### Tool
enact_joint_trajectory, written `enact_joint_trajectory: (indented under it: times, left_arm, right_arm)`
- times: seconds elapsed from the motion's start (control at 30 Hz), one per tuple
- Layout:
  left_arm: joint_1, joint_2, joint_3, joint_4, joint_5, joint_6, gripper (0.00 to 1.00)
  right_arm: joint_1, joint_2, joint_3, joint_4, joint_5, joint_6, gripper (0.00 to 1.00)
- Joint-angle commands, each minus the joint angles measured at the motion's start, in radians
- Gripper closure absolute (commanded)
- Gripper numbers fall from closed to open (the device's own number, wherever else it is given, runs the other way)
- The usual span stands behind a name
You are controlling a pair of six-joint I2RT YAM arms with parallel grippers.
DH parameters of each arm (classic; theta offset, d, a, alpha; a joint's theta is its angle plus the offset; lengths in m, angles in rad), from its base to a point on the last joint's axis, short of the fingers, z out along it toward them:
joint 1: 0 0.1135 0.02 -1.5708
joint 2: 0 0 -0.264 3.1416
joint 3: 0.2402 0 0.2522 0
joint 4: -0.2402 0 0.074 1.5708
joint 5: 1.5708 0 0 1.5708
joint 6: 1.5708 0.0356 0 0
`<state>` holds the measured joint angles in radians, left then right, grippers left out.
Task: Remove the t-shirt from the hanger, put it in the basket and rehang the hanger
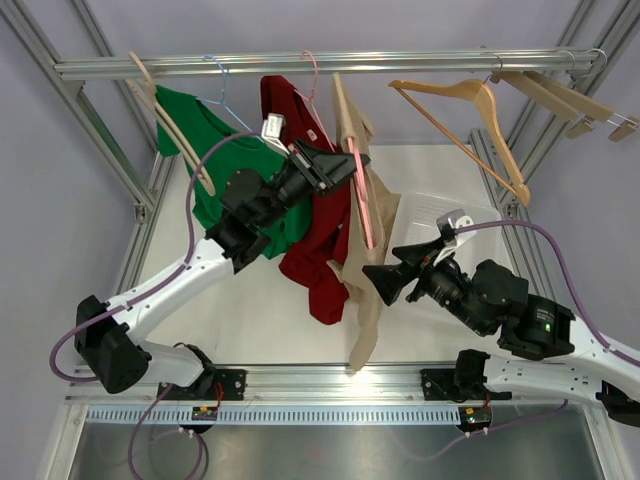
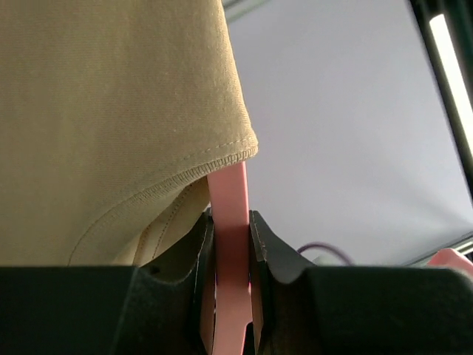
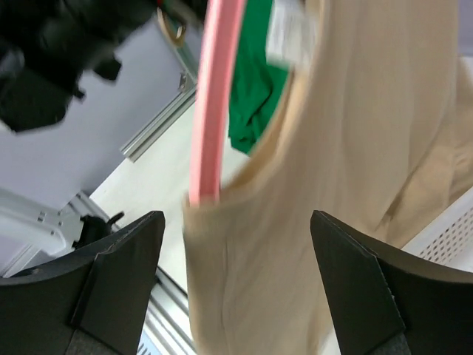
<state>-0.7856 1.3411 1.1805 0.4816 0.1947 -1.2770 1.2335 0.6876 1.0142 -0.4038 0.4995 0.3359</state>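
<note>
Beige t-shirt [image 1: 365,320] still hangs on the pink hanger [image 1: 360,195] below the rail [image 1: 300,66], between a red shirt [image 1: 318,260] and the right arm. One hanger arm pokes bare past a stitched hem, so removal looks partly done at best. The left end effector [image 1: 350,160] is clamped on the hanger. The right end effector [image 1: 378,284] gapes wide beside the fabric, holding nothing. The cloth hangs limp, long and creased.

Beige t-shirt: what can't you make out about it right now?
- Top external: how far the beige t-shirt sits on the pink hanger; the left gripper and cloth folds cover it.
- Left wrist: the hanger's hook, cut off by the frame edge.
- Right wrist: motion blur; whether the right gripper touches the shirt.
</note>
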Motion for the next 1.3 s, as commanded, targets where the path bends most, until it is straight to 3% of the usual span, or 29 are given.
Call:
enact_joint_trajectory:
  times: [0.0,0.23,0.33,0.4,0.57,0.63,0.7,0.83,1.0,1.1,1.13,1.17,1.27]
  left_arm:
    - [0.083,-0.045,0.106,0.083,0.037,0.008,1.0]
    - [0.166,0.016,0.169,0.074,0.054,-0.025,1.0]
    - [0.169,0.021,0.177,0.078,0.058,-0.03,1.0]
    - [0.174,0.023,0.179,0.084,0.061,-0.035,1.0]
    - [0.195,0.024,0.183,0.083,0.063,-0.033,1.0]
    - [0.201,0.029,0.186,0.089,0.068,-0.041,1.0]
    - [0.207,0.039,0.195,0.097,0.074,-0.042,1.0]
    - [0.215,0.067,0.234,0.095,0.086,-0.048,1.0]
    - [0.223,0.115,0.3,0.098,0.109,-0.07,1.0]
    - [0.223,0.125,0.315,0.104,0.111,-0.079,1.0]
    - [0.223,0.127,0.312,0.121,0.112,-0.087,1.0]
    - [0.221,0.125,0.297,0.132,0.111,-0.093,1.0]
    - [0.217,0.124,0.277,0.158,0.111,-0.117,1.0]
  right_arm:
    - [0.018,-0.028,-0.04,0.002,-0.082,0.04,0.11]
    - [0.029,0.024,-0.066,0.023,-0.055,0.029,0.15]
    - [0.032,0.053,-0.081,0.029,0.012,0.009,0.22]
    - [0.032,0.066,-0.089,0.031,0.04,0.003,0.34]
    - [0.041,0.072,-0.106,0.025,0.019,0.02,0.38]
    - [0.053,0.064,-0.12,0.016,0.024,0.034,0.54]
    - [0.067,0.046,-0.126,-0.01,0.024,0.055,0.77]
    - [0.09,0.026,-0.135,-0.059,-0.002,0.09,0.89]
    - [0.125,0.044,-0.16,-0.124,-0.039,0.13,0.87]
    - [0.135,0.03,-0.195,-0.129,-0.033,0.146,0.8]
    - [0.135,0.023,-0.2,-0.124,-0.023,0.146,0.75]
    - [0.133,0.004,-0.201,-0.122,-0.015,0.146,0.59]
    - [0.135,-0.032,-0.204,-0.086,0.007,0.12,0.42]
